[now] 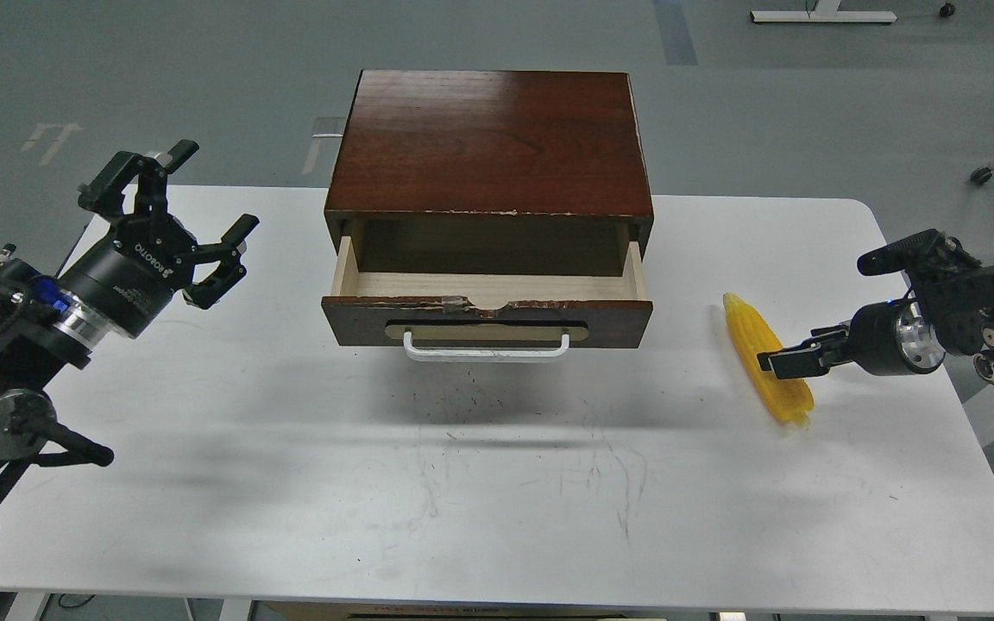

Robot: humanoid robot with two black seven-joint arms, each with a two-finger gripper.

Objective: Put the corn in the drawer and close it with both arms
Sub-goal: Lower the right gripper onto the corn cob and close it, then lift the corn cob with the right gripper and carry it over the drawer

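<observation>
Scuffed white counter (480, 483) stands on a grey floor (117, 69). At its back edge the drawer (487, 297) hangs open. Near the right edge lies the corn (764, 366), right fingers (786, 362) narrowed at its middle. Left fingers (234, 233) spread wide, holding nothing, above the left edge.

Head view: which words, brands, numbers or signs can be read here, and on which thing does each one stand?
"ROBOTIQ": white letters on the black body of the left tool, which is open.
No other text shows: nothing on the cabinet, the drawer, the corn, the table or the right tool.
Pale painted marks on the floor at the far left form no readable sign.
</observation>
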